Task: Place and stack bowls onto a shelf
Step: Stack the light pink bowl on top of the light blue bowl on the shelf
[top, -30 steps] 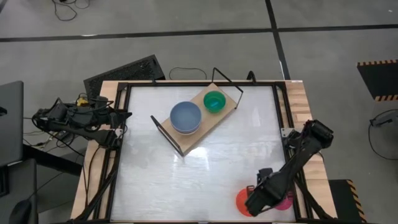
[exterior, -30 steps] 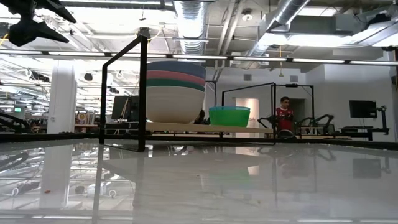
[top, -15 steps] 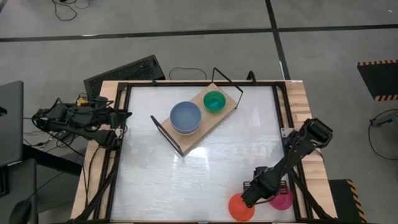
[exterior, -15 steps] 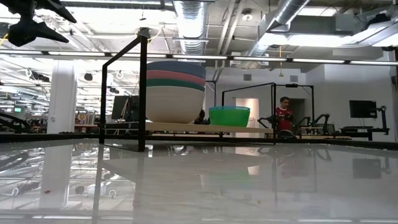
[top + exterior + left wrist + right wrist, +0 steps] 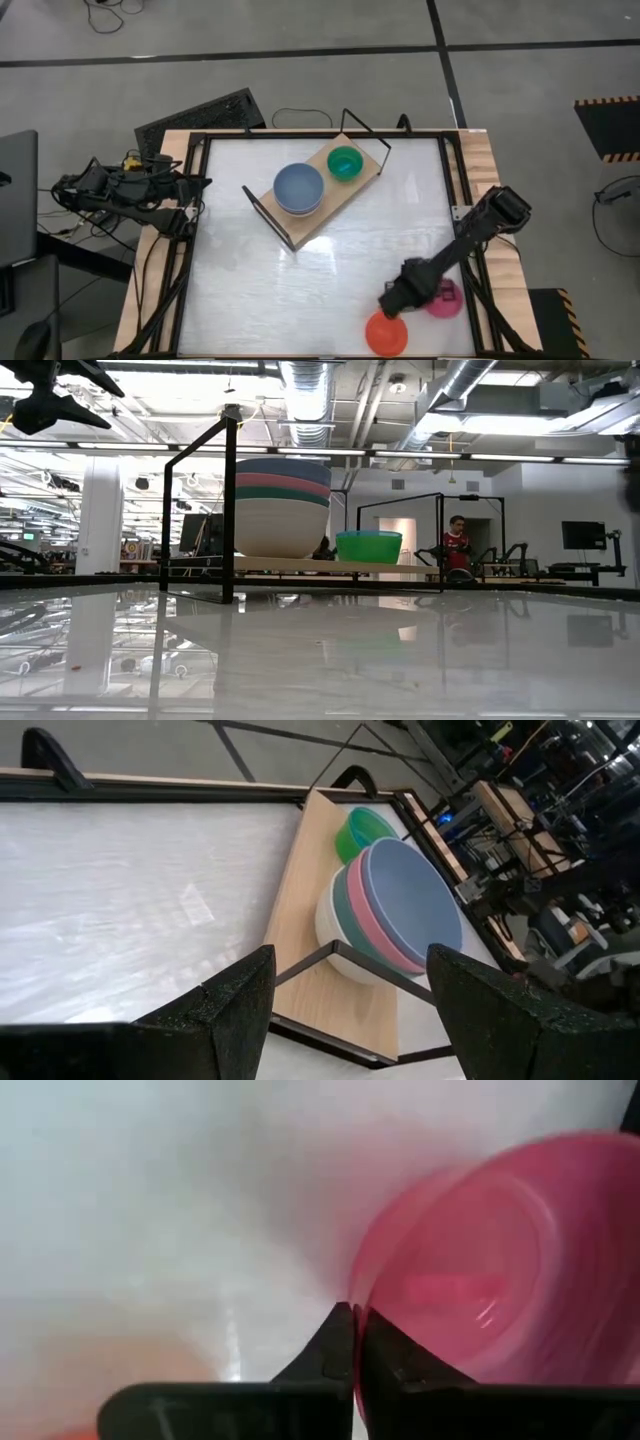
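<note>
- Dragged clear of the front right corner over the past second, the small magenta plastic bowl now sits farther up the table, while the small red plastic bowl has come out from under the right arm and lies near the front edge.
- Large white table with a black frame: it carries everything, with the left arm parked off its left edge.
- Rectangular light wooden shelf with black wire frames at both short ends: it lies at an angle on the far middle of the table (well apart from the two loose bowls).
- Stack of large round plastic bowls: white at the bottom, then teal, pink and blue-grey on top, it stands on the shelf's left half in the low view.
- Small green plastic bowl: it rests on the shelf just beside the stack, toward the far end.
- Right gripper: it hangs low over the front right of the table, between the red bowl and the magenta bowl; in the right wrist view the fingertips are pressed nearly together with the magenta bowl's rim pinched between them.
- Left gripper: it waits beside the table's left edge with its fingers spread wide and nothing between them, facing the shelf.
- Person in a red top: stands in the room well behind the table.
</note>
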